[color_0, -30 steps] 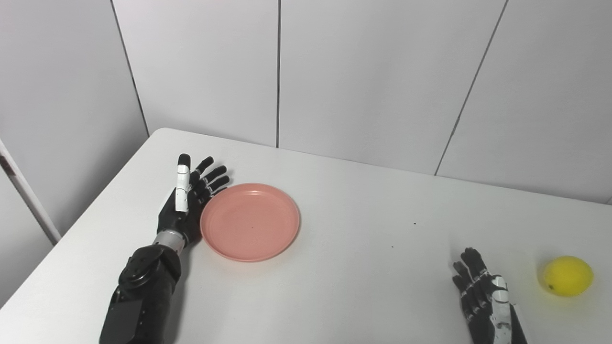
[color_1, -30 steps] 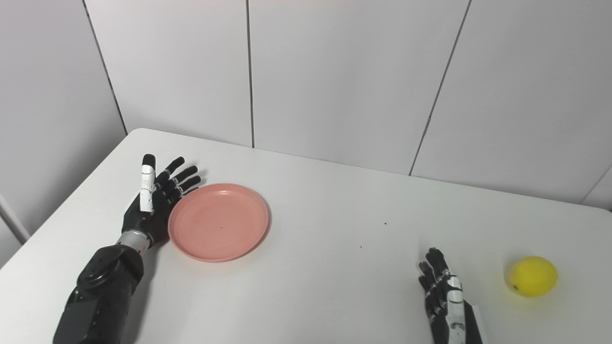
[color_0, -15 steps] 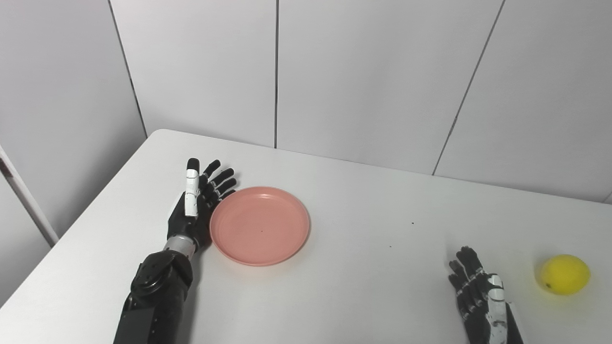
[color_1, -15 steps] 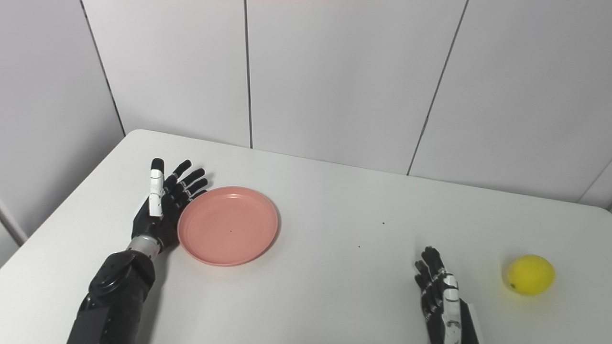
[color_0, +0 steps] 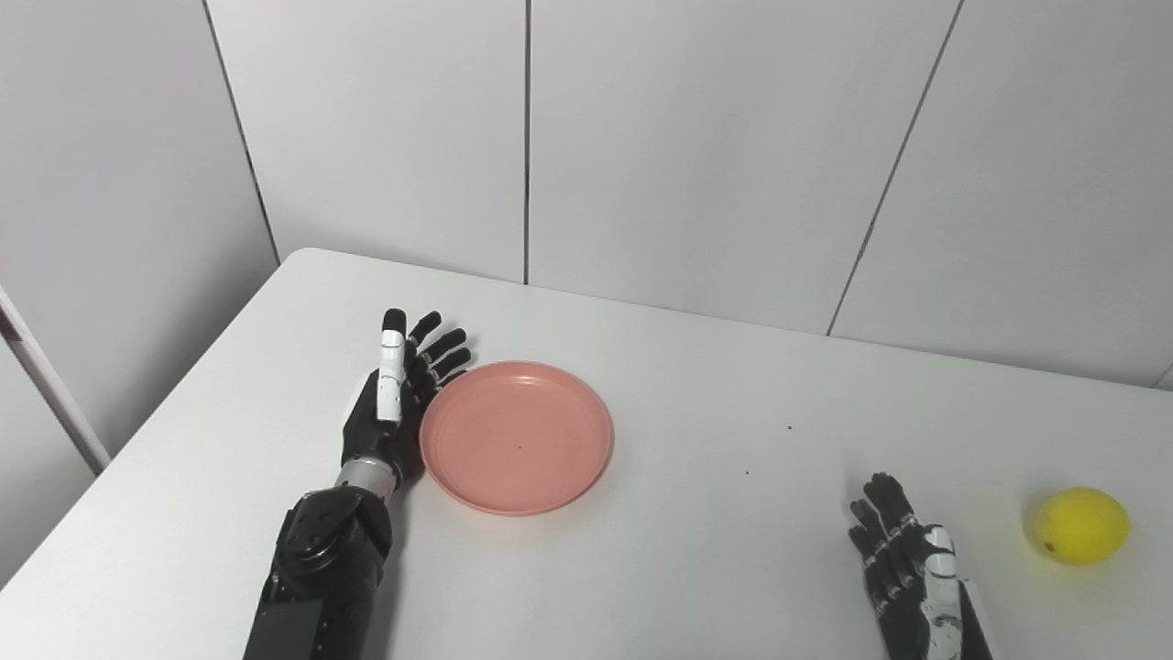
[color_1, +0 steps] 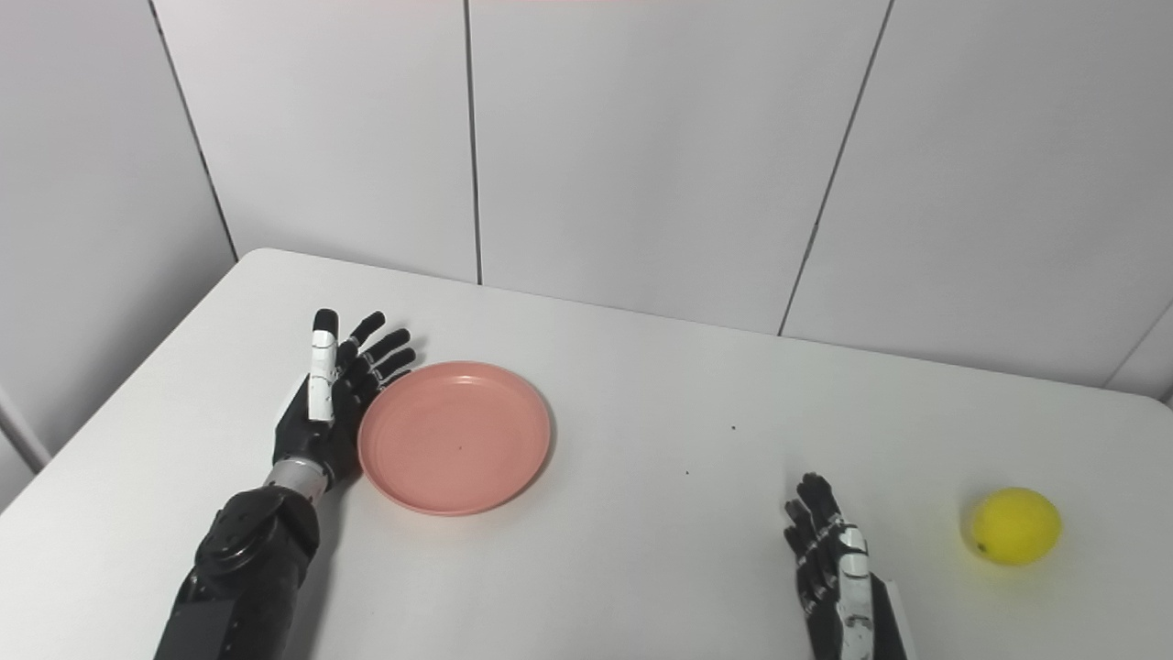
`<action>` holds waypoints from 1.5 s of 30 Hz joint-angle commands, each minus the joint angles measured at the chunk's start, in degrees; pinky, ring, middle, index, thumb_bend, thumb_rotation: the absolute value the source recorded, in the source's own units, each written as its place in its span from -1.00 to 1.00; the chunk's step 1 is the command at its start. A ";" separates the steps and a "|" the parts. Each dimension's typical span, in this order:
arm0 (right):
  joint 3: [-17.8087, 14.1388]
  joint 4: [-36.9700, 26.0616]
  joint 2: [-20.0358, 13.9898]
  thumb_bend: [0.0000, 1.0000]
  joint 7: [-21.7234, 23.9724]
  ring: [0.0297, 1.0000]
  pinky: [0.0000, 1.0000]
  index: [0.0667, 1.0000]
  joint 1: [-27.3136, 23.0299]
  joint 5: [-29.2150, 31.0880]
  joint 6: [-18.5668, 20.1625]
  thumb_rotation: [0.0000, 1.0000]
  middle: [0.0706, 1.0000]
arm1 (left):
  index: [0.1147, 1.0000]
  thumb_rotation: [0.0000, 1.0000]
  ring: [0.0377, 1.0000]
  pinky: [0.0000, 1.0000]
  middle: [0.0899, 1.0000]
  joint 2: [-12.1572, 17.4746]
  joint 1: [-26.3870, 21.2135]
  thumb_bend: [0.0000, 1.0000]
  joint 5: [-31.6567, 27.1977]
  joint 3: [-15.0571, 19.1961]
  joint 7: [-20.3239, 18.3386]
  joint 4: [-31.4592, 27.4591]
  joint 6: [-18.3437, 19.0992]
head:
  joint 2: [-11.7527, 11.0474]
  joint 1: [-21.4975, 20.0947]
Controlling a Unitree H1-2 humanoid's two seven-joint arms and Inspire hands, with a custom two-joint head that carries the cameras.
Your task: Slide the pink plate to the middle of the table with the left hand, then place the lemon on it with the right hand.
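The pink plate (color_0: 518, 436) lies flat on the white table (color_0: 696, 385), left of centre. My left hand (color_0: 394, 399) is open, fingers straight, its palm edge against the plate's left rim. The yellow lemon (color_0: 1081, 525) rests on the table at the far right. My right hand (color_0: 903, 568) is open and empty near the front edge, a short way left of the lemon and apart from it. The same shows in the right eye view: plate (color_1: 455, 436), left hand (color_1: 332, 394), lemon (color_1: 1015, 525), right hand (color_1: 829, 564).
Grey wall panels (color_0: 696, 156) stand right behind the table's far edge. The table's left edge runs diagonally past my left arm. A pale bar (color_0: 46, 385) leans at the far left beyond the table.
My left hand has pushed the pink plate to the right across the table. My right hand and the lemon have stayed about where they were.
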 commanded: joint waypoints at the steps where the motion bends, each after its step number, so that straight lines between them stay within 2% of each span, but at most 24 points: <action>1: 0.40 0.52 0.79 0.52 -0.12 0.91 1.00 0.82 1.27 0.30 1.11 0.97 0.90 | 0.73 0.95 0.65 0.68 0.61 -0.98 0.23 0.70 0.77 -0.85 0.14 0.05 -0.39 | 0.13 -0.04; 9: 0.78 -0.05 0.99 0.51 -0.70 0.90 1.00 0.83 1.38 0.29 1.61 0.96 0.89 | 0.74 0.96 0.65 0.64 0.60 -1.98 0.82 0.73 1.83 -2.99 -0.75 1.65 -2.21 | 0.33 -0.24; 19: 1.39 -1.04 1.36 0.51 -1.25 0.88 1.00 0.83 1.61 -0.67 2.12 0.97 0.88 | 0.77 0.98 0.65 0.63 0.59 -4.87 1.46 0.65 3.80 -4.26 0.72 2.23 -3.26 | 0.66 -0.73; 27: 1.81 -1.67 2.07 0.48 -1.76 0.88 1.00 0.84 1.65 -1.21 2.36 0.98 0.88 | 0.82 0.93 0.67 0.62 0.65 -7.69 2.13 0.70 5.25 -4.24 1.86 2.94 -7.24 | 1.17 -1.98; 31: 2.06 -1.64 2.13 0.49 -1.94 0.88 0.99 0.83 1.59 -1.35 2.33 0.97 0.88 | 0.80 0.91 0.68 0.65 0.63 -8.45 2.17 0.76 5.75 -4.59 2.04 2.98 -7.98 | 1.26 -2.36; 45: 2.86 -2.33 2.98 0.51 -2.91 0.88 0.98 0.82 1.65 -2.17 2.84 0.95 0.87 | 0.83 0.94 0.74 0.84 0.69 -11.28 3.36 0.62 7.48 -6.46 2.64 1.89 -8.36 | 1.79 -3.94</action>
